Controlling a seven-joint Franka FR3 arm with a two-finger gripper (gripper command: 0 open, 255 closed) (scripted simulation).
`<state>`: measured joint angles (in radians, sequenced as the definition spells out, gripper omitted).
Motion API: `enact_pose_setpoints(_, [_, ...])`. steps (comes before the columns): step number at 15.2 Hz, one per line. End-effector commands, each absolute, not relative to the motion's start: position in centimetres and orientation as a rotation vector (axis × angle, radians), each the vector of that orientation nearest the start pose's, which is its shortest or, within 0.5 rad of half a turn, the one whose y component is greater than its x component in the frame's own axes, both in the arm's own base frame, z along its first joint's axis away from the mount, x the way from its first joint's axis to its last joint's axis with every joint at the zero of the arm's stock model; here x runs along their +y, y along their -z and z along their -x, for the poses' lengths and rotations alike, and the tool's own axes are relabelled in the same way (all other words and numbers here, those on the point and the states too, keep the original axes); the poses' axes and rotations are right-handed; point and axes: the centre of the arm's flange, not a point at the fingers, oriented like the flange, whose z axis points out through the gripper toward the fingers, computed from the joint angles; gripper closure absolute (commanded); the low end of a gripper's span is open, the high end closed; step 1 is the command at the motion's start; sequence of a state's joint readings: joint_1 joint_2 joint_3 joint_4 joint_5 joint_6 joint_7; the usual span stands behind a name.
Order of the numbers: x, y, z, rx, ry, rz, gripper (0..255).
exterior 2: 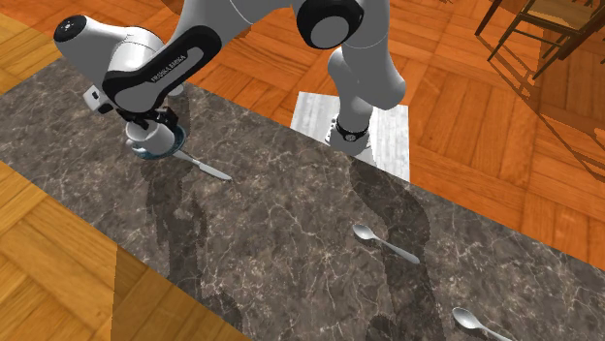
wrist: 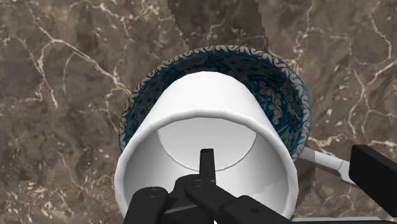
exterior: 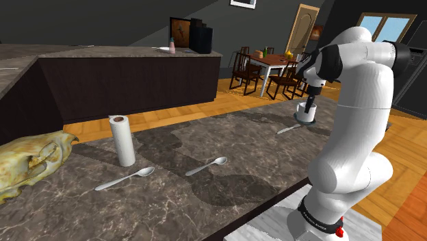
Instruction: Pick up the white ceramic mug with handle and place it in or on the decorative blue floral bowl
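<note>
The white mug point(wrist: 210, 108) sits inside the blue floral bowl point(wrist: 286, 89), its mouth facing the wrist camera and the bowl's patterned rim showing around it. My gripper point(wrist: 289, 172) is open over it. One black finger point(wrist: 207, 164) reaches inside the mug. The other finger point(wrist: 375, 172) stands outside, with a gap to the mug's wall. In the shoulder view the gripper point(exterior: 309, 103) hangs over the mug point(exterior: 305, 113) at the counter's far right. In the second exterior view the gripper point(exterior 2: 160, 124) is above the bowl point(exterior 2: 153, 148) near the counter's left end.
A utensil point(exterior 2: 208, 171) lies right beside the bowl. Two spoons point(exterior: 207, 166) point(exterior: 124, 178), a paper towel roll point(exterior: 123, 140) and an animal skull point(exterior: 31, 161) lie on the marble counter point(exterior: 226, 144). Beyond are a dark kitchen island point(exterior: 130, 75) and dining chairs point(exterior: 280, 72).
</note>
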<state>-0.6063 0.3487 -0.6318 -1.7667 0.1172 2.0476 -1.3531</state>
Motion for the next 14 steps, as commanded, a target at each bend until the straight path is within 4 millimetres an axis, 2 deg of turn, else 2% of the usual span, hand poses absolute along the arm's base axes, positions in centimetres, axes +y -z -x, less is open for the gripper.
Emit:
enact_pose_setpoints(1, [-58.6,-39.9,-24.3,-0.143,-0.150,3.164,0])
enact_pose_setpoints(2, [-58.6,-39.9,-24.3,-0.143,-0.150,3.164,0])
enact_pose_setpoints(6, [-58.5,-44.8,-24.8,-0.143,-0.150,3.164,0])
enact_pose_setpoints(14, [-58.5,-44.8,-24.8,-0.143,-0.150,3.164,0])
